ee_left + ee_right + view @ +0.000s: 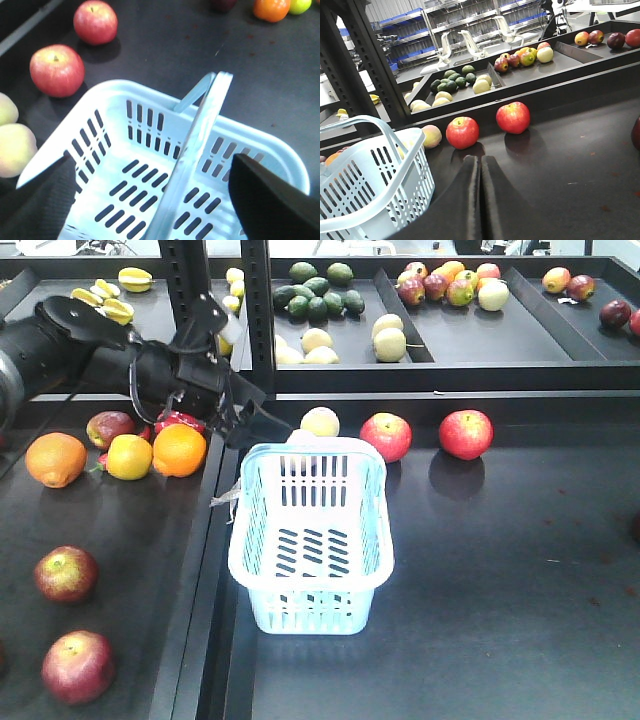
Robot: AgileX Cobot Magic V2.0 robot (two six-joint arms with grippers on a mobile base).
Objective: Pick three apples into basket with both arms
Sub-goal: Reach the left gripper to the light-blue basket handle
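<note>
Start of the task: the basket stands empty by the left edge of the desk, so all three apples are yet to be loaded. The left gripper hangs over the basket with its jaws spread and nothing between them, while the right gripper sits low over the desk, fingers pressed together on nothing. The likeliest candidates, one apple and a second apple, lie along the desk's far edge behind the basket.

Pale blue slotted plastic basket under left gripper, jaws spread wide; two round red apples near its rim.
</note>
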